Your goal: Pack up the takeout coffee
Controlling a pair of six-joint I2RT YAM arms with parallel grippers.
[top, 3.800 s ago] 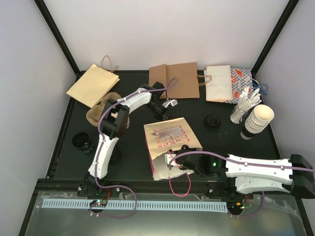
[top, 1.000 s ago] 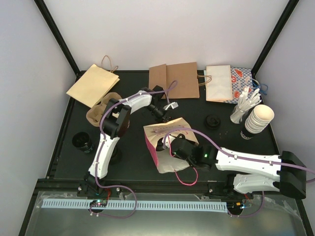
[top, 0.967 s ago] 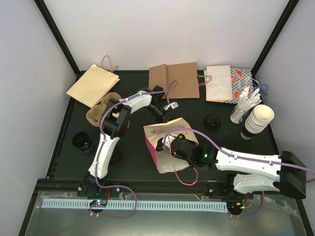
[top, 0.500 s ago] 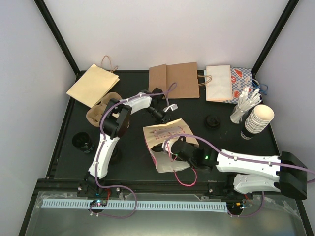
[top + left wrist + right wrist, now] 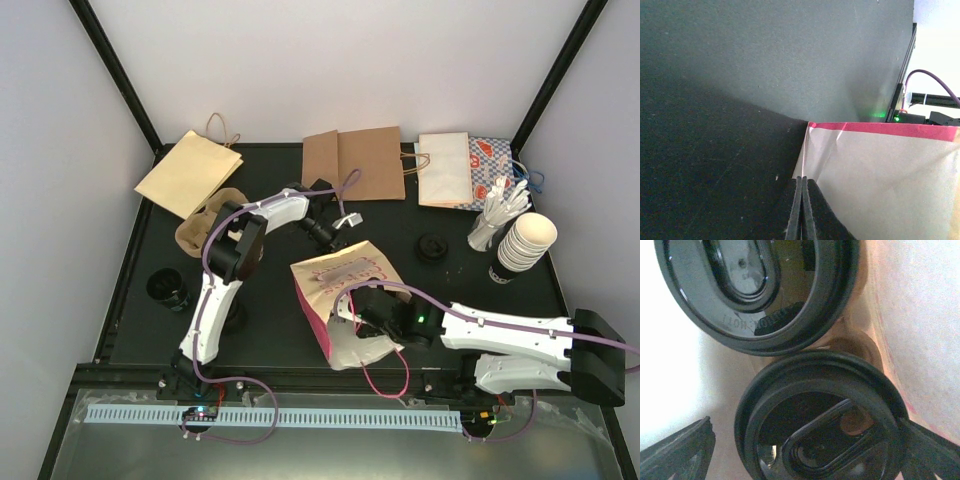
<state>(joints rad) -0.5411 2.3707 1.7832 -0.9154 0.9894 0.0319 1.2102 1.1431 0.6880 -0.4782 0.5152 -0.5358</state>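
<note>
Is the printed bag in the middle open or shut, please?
Open: the left gripper is at the printed bag's bottom edge, and the right gripper reaches inside.

Black tabletop [image 5: 265, 325] w/ plain white walls [image 5: 330, 60] & black corner posts [image 5: 115, 75], even light.

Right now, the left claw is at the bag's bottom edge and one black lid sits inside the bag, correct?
No: two sit inside the bag, an upper lid and a lower lid, per the right wrist view. The left claw is at the bottom edge.
</note>
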